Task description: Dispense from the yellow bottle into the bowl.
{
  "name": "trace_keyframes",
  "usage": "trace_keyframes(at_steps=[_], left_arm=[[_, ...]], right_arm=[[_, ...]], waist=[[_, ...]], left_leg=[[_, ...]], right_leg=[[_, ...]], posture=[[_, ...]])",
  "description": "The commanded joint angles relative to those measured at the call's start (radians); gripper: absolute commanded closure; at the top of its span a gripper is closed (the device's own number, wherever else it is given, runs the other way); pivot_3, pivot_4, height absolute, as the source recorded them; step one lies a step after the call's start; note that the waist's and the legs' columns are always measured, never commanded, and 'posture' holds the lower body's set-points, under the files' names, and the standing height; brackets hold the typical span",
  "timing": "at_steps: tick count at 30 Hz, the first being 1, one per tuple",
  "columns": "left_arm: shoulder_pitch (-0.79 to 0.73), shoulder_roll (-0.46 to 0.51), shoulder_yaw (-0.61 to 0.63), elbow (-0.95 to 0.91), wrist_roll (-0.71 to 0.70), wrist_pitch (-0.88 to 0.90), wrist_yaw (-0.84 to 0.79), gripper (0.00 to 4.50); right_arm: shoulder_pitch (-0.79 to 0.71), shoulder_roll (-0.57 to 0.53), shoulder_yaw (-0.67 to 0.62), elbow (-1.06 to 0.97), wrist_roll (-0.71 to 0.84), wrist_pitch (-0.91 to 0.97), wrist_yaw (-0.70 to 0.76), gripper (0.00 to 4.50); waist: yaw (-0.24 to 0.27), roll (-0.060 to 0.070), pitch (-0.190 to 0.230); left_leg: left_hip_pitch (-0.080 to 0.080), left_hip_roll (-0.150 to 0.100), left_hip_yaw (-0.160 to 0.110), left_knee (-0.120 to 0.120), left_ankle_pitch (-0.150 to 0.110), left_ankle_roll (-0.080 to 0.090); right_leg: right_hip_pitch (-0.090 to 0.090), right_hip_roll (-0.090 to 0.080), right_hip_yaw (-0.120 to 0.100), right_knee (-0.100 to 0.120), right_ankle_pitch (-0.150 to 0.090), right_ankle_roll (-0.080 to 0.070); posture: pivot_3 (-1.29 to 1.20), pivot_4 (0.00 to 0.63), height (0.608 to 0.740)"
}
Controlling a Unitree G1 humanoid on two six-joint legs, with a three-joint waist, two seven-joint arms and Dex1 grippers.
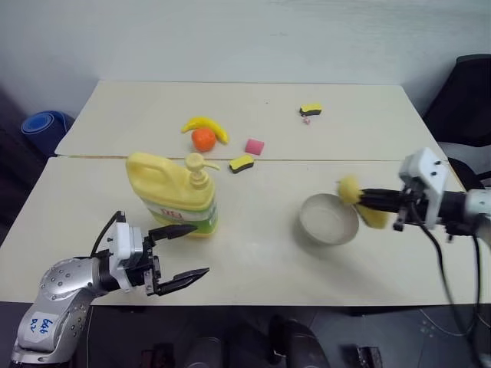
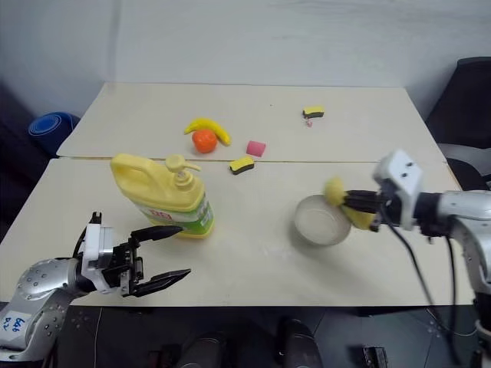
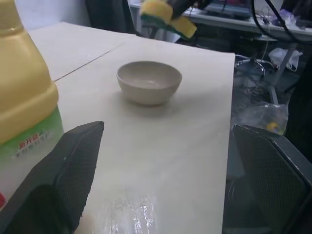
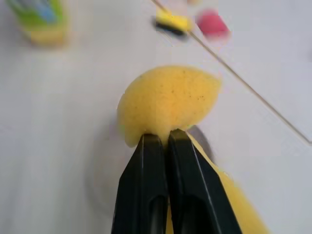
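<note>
Left gripper (image 1: 182,254) spread wide, just in front of the yellow bottle (image 1: 173,193), not touching yet. Right gripper (image 4: 161,139) pinched tight on a yellow sponge (image 4: 165,104), hovering over the bowl (image 1: 329,218) rim. Bowl looks empty. Pump (image 1: 196,165) untouched, so basically nothing dispensed so far; all the pressing left to do.
</note>
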Motion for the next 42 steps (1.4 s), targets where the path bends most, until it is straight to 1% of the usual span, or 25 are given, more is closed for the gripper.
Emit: trace_keyframes(at_steps=[1,2,3,5,6,7,9,10,12,13,15,16,19,21,23,26,28,30,31,33,37,42], left_arm=[[-0.017,0.002,-0.01,-0.021,0.003,-0.015,-0.013,0.0],[-0.023,0.001,-0.012,-0.013,0.007,-0.017,-0.014,0.0],[-0.029,0.001,-0.012,-0.006,0.011,-0.022,-0.016,0.0],[-0.041,0.002,-0.011,0.006,0.014,-0.024,-0.016,0.0],[-0.045,0.003,-0.009,0.009,0.013,-0.024,-0.017,0.0],[-0.05,0.004,-0.006,0.011,0.011,-0.022,-0.016,0.0],[-0.057,0.007,0.0,0.014,0.007,-0.018,-0.017,0.0],[-0.056,0.008,0.002,0.013,0.005,-0.017,-0.018,0.0],[-0.052,0.013,0.025,0.016,-0.014,-0.018,-0.029,0.0],[-0.047,0.016,0.042,0.018,-0.03,-0.01,-0.031,0.0],[-0.033,0.019,0.077,0.031,-0.033,-0.009,-0.025,0.0],[-0.019,0.022,0.096,0.039,-0.029,-0.012,-0.023,0.0],[0.014,0.031,0.129,0.058,-0.017,-0.015,-0.027,0.0],[0.031,0.034,0.14,0.071,-0.002,-0.028,-0.029,0.0],[0.043,0.037,0.146,0.083,0.008,-0.037,-0.036,0.0],[0.062,0.04,0.15,0.097,0.024,-0.058,-0.047,0.0],[0.08,0.046,0.155,0.101,0.034,-0.078,-0.064,0.0],[0.089,0.051,0.166,0.104,0.032,-0.085,-0.073,0.0],[0.09,0.053,0.172,0.106,0.029,-0.085,-0.074,0.0],[0.092,0.055,0.181,0.111,0.027,-0.087,-0.077,0.0],[0.1,0.055,0.185,0.111,0.023,-0.073,-0.079,0.0],[0.095,0.054,0.188,0.102,0.018,-0.07,-0.069,0.0]], right_arm=[[-0.056,-0.024,0.083,0.324,-0.168,-0.231,-0.062,4.45],[-0.092,-0.011,0.102,0.417,-0.199,-0.308,-0.078,4.45],[-0.122,0.002,0.121,0.489,-0.22,-0.345,-0.084,4.45],[-0.188,0.045,0.122,0.618,-0.225,-0.444,-0.112,4.45],[-0.206,0.059,0.126,0.661,-0.229,-0.464,-0.115,4.25],[-0.218,0.069,0.124,0.697,-0.235,-0.513,-0.122,4.0],[-0.226,0.071,0.126,0.736,-0.236,-0.54,-0.094,3.48],[-0.228,0.07,0.126,0.748,-0.236,-0.551,-0.084,3.1],[-0.219,0.069,0.078,0.742,-0.19,-0.578,-0.077,2.43],[-0.203,0.07,0.04,0.723,-0.15,-0.623,-0.059,2.09],[-0.131,0.065,-0.019,0.626,-0.057,-0.619,0.045,1.44],[-0.086,0.067,-0.046,0.549,-0.01,-0.587,0.081,1.02],[-0.006,0.069,-0.071,0.37,0.046,-0.512,0.099,0.12],[0.038,0.074,-0.064,0.242,0.064,-0.434,0.086,0.05],[0.066,0.072,-0.038,0.15,0.036,-0.401,0.059,0.05],[0.032,0.096,-0.02,0.092,0.008,-0.331,-0.026,0.05],[0.027,0.126,-0.027,0.014,0.08,-0.291,-0.004,0.05],[0.069,0.132,-0.006,-0.13,0.156,-0.223,0.052,0.05],[0.096,0.129,0.015,-0.205,0.175,-0.201,0.073,0.05],[0.139,0.138,0.054,-0.325,0.191,-0.152,0.067,0.05],[0.191,0.167,0.158,-0.425,0.097,-0.127,-0.016,0.05],[0.205,0.244,0.255,-0.426,-0.013,-0.069,-0.161,0.05]], waist=[[-0.002,0.0,0.0],[-0.003,0.0,0.0],[-0.007,0.001,0.0],[-0.02,0.003,0.001],[-0.025,0.003,0.001],[-0.027,0.003,0.002],[-0.027,0.004,0.002],[-0.026,0.005,0.002],[-0.025,0.005,0.002],[-0.023,0.005,0.002],[-0.017,0.005,0.002],[-0.017,0.005,0.002],[-0.018,0.005,0.002],[-0.019,0.005,0.002],[-0.02,0.006,0.002],[-0.021,0.006,0.002],[-0.021,0.006,0.002],[-0.019,0.006,0.002],[-0.014,0.006,0.002],[-0.007,0.006,0.002],[0.004,0.004,0.002],[0.002,0.004,0.001]], left_leg=[[0.0,0.0,0.0,0.0,0.0,0.0],[0.0,0.0,0.001,0.0,0.001,0.0],[0.0,0.0,0.002,0.0,0.001,0.0],[0.0,0.0,0.003,0.0,0.003,-0.001],[0.0,0.001,0.003,0.0,0.003,-0.002],[0.0,0.001,0.004,-0.001,0.004,-0.002],[0.0,0.002,0.005,-0.001,0.005,-0.004],[0.001,0.002,0.005,-0.001,0.005,-0.004],[0.001,0.002,0.004,0.0,0.005,-0.004],[0.001,0.002,0.003,0.0,0.005,-0.004],[0.001,0.002,0.002,0.0,0.005,-0.004],[0.001,0.002,0.0,0.0,0.005,-0.004],[0.0,0.002,-0.001,0.0,0.004,-0.005],[0.0,0.002,-0.001,0.0,0.004,-0.004],[0.001,0.002,-0.001,0.0,0.004,-0.005],[0.001,0.003,-0.001,0.0,0.004,-0.005],[0.001,0.002,-0.001,0.0,0.004,-0.005],[0.0,0.003,-0.002,0.0,0.003,-0.005],[0.0,0.003,-0.002,0.0,0.003,-0.005],[-0.001,0.003,-0.003,-0.001,0.003,-0.005],[0.0,0.002,-0.003,0.0,0.002,-0.003],[-0.001,0.001,-0.003,0.0,0.001,-0.003]], right_leg=[[0.0,0.0,0.0,0.0,0.0,0.0],[0.0,0.0,0.0,0.0,0.0,0.001],[0.0,0.001,0.0,0.0,0.0,0.001],[0.0,0.002,0.0,0.001,0.0,0.001],[0.0,0.002,0.0,0.002,0.0,0.001],[0.0,0.002,0.0,0.002,0.001,0.001],[0.0,0.003,0.001,0.005,0.001,0.001],[0.0,0.003,0.001,0.007,0.001,0.001],[0.0,0.002,0.002,0.007,0.001,0.001],[0.0,0.002,0.003,0.007,0.001,0.001],[0.0,0.002,0.002,0.007,0.001,0.001],[0.0,0.002,0.001,0.006,0.001,0.001],[0.001,0.002,0.0,0.005,0.001,0.001],[0.001,0.001,0.0,0.005,0.001,0.001],[0.001,0.001,0.0,0.002,0.001,0.001],[0.0,0.001,0.0,0.002,0.0,0.001],[0.0,0.001,0.0,0.001,0.0,0.001],[-0.001,0.001,0.0,0.001,0.0,0.001],[-0.001,0.001,0.0,0.001,0.0,0.001],[-0.001,0.001,-0.001,0.001,0.0,0.0],[0.0,-0.001,0.0,0.0,0.001,0.001],[-0.001,-0.001,0.0,0.0,0.001,0.001]], posture=[[0.0,0.15,0.74],[0.0,0.15,0.74],[0.0,0.15,0.74],[0.0,0.15,0.74],[0.0,0.15,0.74],[0.0,0.15,0.74],[0.0,0.15,0.74],[0.0,0.15,0.74],[0.0,0.15,0.74],[0.0,0.15,0.74],[0.0,0.15,0.74],[0.0,0.15,0.74],[0.0,0.15,0.74],[0.0,0.15,0.74],[0.0,0.15,0.74],[0.0,0.15,0.74],[0.0,0.15,0.74],[0.0,0.15,0.74],[0.0,0.15,0.74],[0.0,0.15,0.74],[0.0,0.15,0.74],[0.0,0.15,0.74]])
